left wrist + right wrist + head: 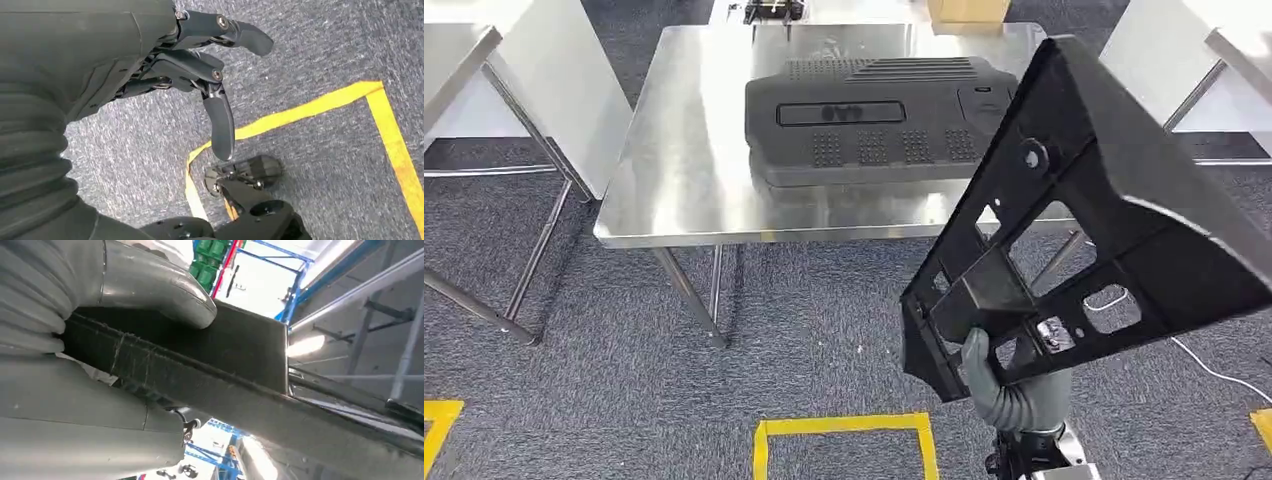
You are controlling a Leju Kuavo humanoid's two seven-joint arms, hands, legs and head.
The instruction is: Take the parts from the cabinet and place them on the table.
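- One black part [874, 120] is already laid flat on the steel table [684, 190].
- A second, framed part [1084, 230] is gripped by the right hand [1014, 385] — held short of the table, not yet placed.
- The left hand [200, 65] hangs over the carpet — fingers loosely spread, nothing held.

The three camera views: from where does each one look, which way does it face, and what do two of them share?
Head view: high on the body, facing forward and down at the steel table; right hand shows.
Left wrist view: behind the left hand, facing the carpet.
Right wrist view: behind the right hand, facing upward.
Shared by the head and right wrist views: the held black frame part.
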